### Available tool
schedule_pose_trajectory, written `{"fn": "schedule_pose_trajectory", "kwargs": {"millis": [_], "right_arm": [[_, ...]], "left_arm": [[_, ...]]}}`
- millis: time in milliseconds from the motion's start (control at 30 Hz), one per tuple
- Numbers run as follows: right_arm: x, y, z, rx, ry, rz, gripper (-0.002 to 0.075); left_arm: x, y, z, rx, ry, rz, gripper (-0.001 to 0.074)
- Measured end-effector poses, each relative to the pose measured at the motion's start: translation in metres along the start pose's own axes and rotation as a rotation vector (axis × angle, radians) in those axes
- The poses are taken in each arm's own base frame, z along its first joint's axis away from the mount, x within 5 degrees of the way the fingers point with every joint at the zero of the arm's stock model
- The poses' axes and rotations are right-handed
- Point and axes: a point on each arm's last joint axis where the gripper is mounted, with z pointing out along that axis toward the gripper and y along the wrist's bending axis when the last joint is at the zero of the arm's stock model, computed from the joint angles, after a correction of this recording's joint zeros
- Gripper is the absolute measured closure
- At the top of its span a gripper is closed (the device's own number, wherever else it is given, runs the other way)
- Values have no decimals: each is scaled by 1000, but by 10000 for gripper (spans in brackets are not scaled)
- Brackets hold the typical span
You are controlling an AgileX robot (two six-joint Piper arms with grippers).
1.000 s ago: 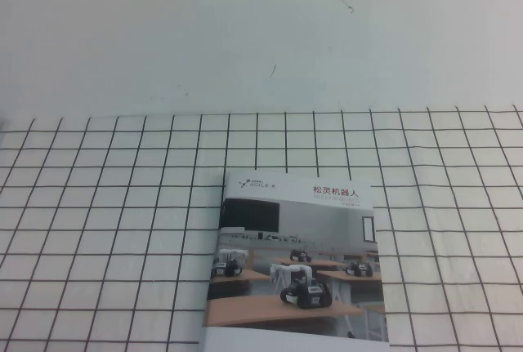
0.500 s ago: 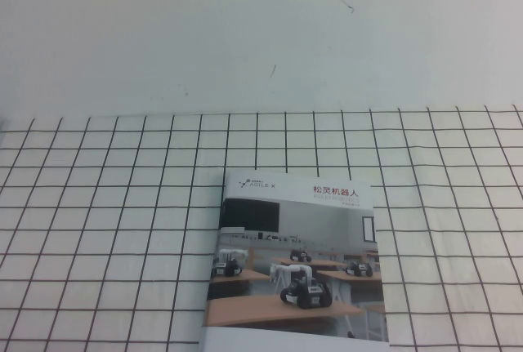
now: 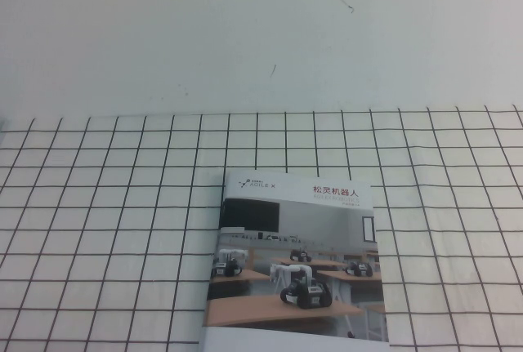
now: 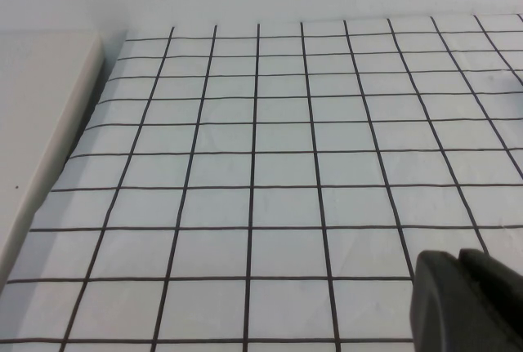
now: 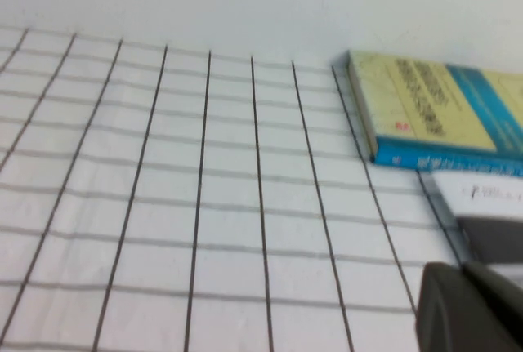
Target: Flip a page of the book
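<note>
Nothing on the table [image 3: 98, 229] has shifted since a second ago; the book [image 3: 296, 262] lies closed and flat on the gridded white cloth, near edge cut off, its glossy cover showing small robots on wooden desks. You see the left pincer [image 4: 467, 303] and right pincer [image 5: 464, 307] only as dark tips low over the cloth; both are clenched on nothing.

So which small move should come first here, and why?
Probably bring the right gripper toward the book's right edge: the book lies closed on the grid cloth, untouched. The left gripper sits low over bare cloth, away from it.
</note>
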Motion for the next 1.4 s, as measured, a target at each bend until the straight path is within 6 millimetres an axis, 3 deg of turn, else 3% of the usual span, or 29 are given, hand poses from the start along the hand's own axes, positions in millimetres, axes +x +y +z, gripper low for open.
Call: {"fn": "schedule_pose_trajectory", "kwargs": {"millis": [200,367,500,800,933,1067,1167,1400], "right_arm": [[-25,-1,-4,17,-279,-4,728],[-46,-2,-12,41,-526,-70,728],[-60,-2,-23,17,-724,23,728],[-69,-2,-32,-5,-867,78,728],[-75,-4,-35,-1,-861,76,728],[-99,-10,-49,17,-846,73,728],[-114,-15,-61,36,-783,75,728],[-145,-27,-85,57,-518,115,728]], "left_arm": [[-7,1,1,-7,-98,2,737],[-33,2,-6,-22,-397,2,737],[-56,3,-20,-36,-687,2,738],[-76,4,-43,-48,-1025,-13,738],[-76,7,-44,-35,-1038,-96,739],[-80,9,-40,37,-929,-326,738],[-97,5,-47,81,-806,-383,738],[-144,-9,-69,121,-583,-300,738]]}}
